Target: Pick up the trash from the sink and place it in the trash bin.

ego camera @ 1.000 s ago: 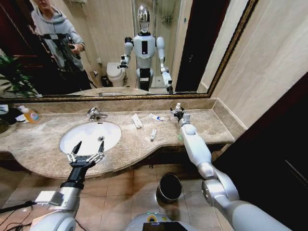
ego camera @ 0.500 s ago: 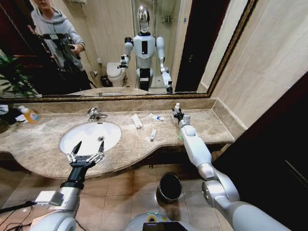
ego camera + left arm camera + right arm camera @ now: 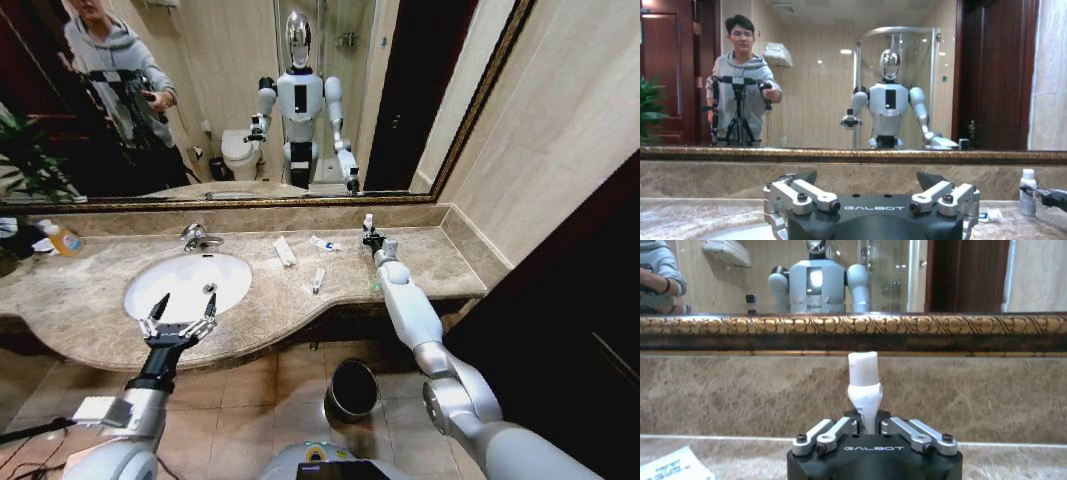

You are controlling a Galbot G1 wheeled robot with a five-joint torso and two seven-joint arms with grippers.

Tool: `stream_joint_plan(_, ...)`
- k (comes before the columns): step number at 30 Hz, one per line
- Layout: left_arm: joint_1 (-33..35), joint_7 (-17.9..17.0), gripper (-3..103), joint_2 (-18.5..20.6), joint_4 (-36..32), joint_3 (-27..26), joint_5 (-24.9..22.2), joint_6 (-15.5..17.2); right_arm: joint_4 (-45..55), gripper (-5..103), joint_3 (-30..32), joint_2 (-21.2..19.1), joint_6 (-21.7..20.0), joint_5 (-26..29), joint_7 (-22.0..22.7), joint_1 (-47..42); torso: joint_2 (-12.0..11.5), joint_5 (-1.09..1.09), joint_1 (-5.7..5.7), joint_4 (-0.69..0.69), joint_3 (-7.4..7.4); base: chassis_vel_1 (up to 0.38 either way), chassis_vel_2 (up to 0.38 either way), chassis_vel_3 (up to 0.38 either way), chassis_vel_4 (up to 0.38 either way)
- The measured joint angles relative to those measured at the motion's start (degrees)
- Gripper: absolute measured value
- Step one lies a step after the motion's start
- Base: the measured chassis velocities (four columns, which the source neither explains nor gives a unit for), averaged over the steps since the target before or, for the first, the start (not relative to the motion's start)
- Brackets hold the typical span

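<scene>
The tiny clear white-capped bottle (image 3: 368, 223) stands upright at the back of the beige marble counter, near the mirror. My right gripper (image 3: 372, 238) is shut on its lower part; in the right wrist view the fingers of the gripper (image 3: 863, 422) hug the bottle (image 3: 862, 375) from both sides. On the counter lie a flat white packet (image 3: 285, 251), a white-blue wrapper (image 3: 323, 243) and a small white tube (image 3: 318, 281). The left gripper (image 3: 180, 315) hangs open over the front rim of the white sink (image 3: 235, 270). The black trash bin (image 3: 352, 388) stands on the floor below the counter.
A chrome faucet (image 3: 197, 237) rises behind the basin, and an orange-yellow soap bottle (image 3: 62, 238) stands at the far left. A gold-framed mirror (image 3: 250, 202) runs along the back wall. The counter's front edge overhangs the tiled floor around the bin.
The right arm has shifted very slightly to the right at the bottle. The left arm has not moved.
</scene>
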Motion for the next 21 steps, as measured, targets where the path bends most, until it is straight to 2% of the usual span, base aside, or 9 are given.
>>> stream_joint_plan(9,0.0,0.0,100,0.0,0.0,0.0,0.0,0.0,5.9,13,-0.2,-3.1,-0.3,2.0,0.0,-3.8,0.0,0.01,0.0,0.0,0.0,0.0,0.0,0.0,0.0)
stream_joint_plan(13,0.0,0.0,100,0.0,0.0,0.0,0.0,0.0,13.5,13,-0.8,-5.8,-2.4,5.2,0.6,-7.1,0.0,0.01,0.0,0.0,0.0,0.0,0.0,0.0,0.0)
stream_joint_plan(15,0.0,0.0,100,0.0,0.0,0.0,0.0,0.0,20.0,13,-0.7,-8.4,-3.0,6.8,1.0,-10.4,0.0,0.0,0.0,0.01,-0.01,0.0,0.0,0.0,0.0)
stream_joint_plan(16,0.0,0.0,100,0.0,0.0,0.0,0.0,0.0,20.0,13,-0.7,-8.4,-3.0,6.8,1.0,-10.4,0.0,0.0,0.0,0.01,-0.01,0.0,0.0,0.0,0.0)
stream_joint_plan(19,0.0,0.0,100,0.0,0.0,0.0,0.0,0.0,31.9,13,1.5,-13.0,-3.6,9.3,1.5,-19.9,0.0,0.0,0.0,0.0,-0.01,0.0,0.0,0.0,0.0)
stream_joint_plan(20,0.0,0.0,100,0.0,0.0,0.0,0.0,0.0,31.9,13,1.5,-13.0,-3.6,9.3,1.5,-19.9,0.0,0.0,0.0,0.0,-0.01,0.0,0.0,0.0,0.0)
stream_joint_plan(21,0.0,0.0,100,0.0,0.0,0.0,0.0,0.0,35.7,13,2.5,-14.1,-3.7,10.2,1.6,-23.9,0.0,0.0,-0.01,-0.03,-0.01,0.0,0.0,0.0,0.0)
